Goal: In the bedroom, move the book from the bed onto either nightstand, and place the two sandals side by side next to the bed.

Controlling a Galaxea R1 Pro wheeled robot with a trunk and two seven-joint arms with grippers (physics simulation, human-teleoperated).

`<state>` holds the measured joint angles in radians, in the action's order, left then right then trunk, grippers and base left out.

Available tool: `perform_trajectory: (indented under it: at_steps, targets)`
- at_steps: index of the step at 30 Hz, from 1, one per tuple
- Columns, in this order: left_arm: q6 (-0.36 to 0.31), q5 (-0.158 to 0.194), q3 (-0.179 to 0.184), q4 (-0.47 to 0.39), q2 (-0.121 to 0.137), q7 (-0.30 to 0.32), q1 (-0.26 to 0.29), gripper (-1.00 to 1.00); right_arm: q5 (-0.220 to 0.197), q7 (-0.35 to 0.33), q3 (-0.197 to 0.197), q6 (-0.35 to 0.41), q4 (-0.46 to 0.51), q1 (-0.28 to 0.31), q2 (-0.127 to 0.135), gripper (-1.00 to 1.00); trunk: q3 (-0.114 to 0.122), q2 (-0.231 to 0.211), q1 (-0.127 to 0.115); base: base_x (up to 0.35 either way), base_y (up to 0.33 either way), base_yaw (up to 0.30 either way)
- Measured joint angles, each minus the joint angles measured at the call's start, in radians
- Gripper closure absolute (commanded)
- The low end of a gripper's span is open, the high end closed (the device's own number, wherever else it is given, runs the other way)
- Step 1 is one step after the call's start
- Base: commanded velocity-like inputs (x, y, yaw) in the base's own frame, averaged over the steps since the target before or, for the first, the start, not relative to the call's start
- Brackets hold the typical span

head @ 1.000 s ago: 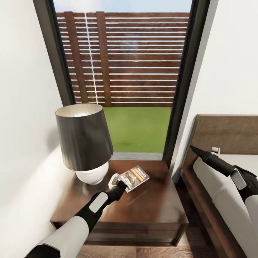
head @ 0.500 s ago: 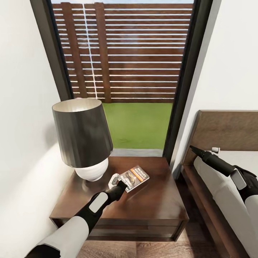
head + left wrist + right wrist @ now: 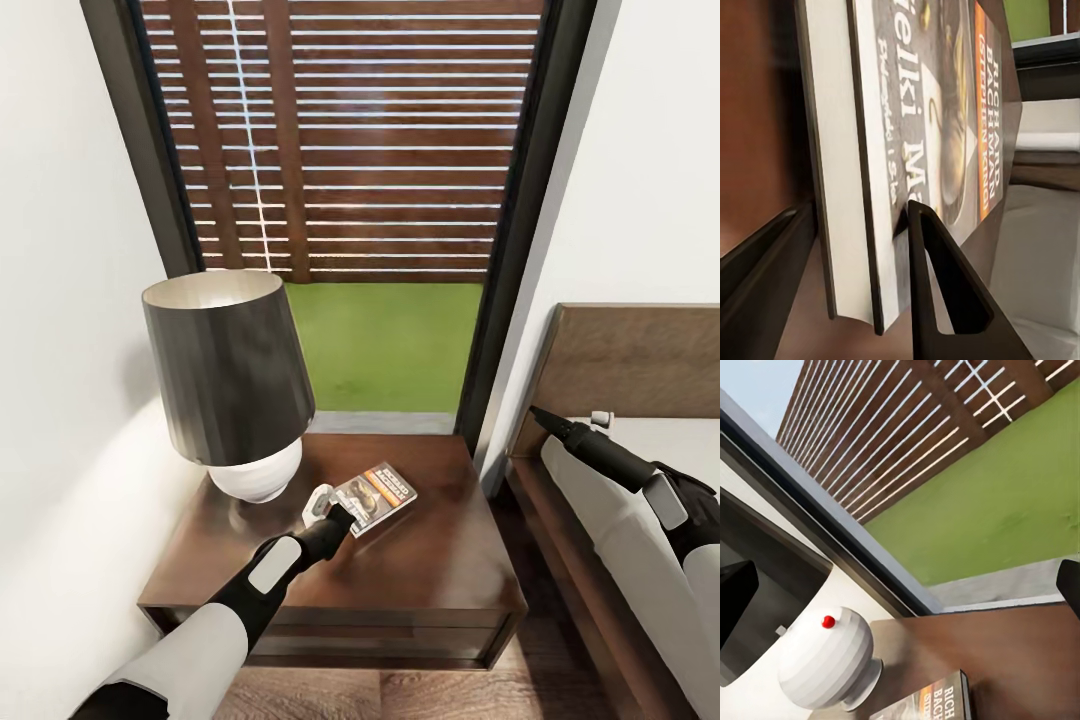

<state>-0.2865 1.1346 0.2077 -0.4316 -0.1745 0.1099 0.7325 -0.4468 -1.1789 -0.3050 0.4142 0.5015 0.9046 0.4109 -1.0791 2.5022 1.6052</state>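
Since the earlier frames the head camera has tipped downward, so the window slides up the picture; the arms and things keep their places. The left pincer (image 3: pixel 333 516) is clamped on the small dark paperback book with orange lettering (image 3: pixel 375 496), its black fingers (image 3: pixel 945 292) pressing cover and back near one corner. The book is held over the middle of the low dark brown wooden nightstand with a glossy top (image 3: pixel 430 570), tilted; whether it touches the top I cannot tell. A table lamp with a dark grey shade and round white base (image 3: pixel 228 380) stands at the nightstand's rear left corner, just beside the book. The front half and right edge are bare. The right pincer (image 3: pixel 540 413) hangs over the off-white mattress of the dark-framed bed (image 3: pixel 590 500), near the headboard; I cannot tell how its jaws stand.
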Motion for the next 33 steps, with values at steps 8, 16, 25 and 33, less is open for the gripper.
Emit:
perform_trajectory:
  at_steps: [8,16,25,33]
  targets:
    - [0.0,0.0,0.0,-0.001,0.0,0.0,0.0,-1.0,0.0,0.0,0.001,0.0,0.0,0.0,0.0,-1.0,0.0,0.0,0.0,0.0,0.0,0.0]
    - [0.0,0.0,0.0,0.0,0.0,0.0,0.0,-1.0,0.0,0.0,0.0,0.001,0.0,0.0,0.0,-1.0,0.0,0.0,0.0,0.0,0.0,0.0]
    - [0.0,0.0,0.0,0.0,0.0,0.0,0.0,-1.0,0.0,0.0,0.001,0.0,0.0,0.0,0.0,-1.0,0.0,0.0,0.0,-0.003,0.0,0.0]
    - [0.0,0.0,0.0,0.0,0.0,0.0,0.0,-1.0,0.0,0.0,0.001,0.0,0.0,0.0,0.0,-1.0,0.0,0.0,0.0,-0.138,0.0,0.0]
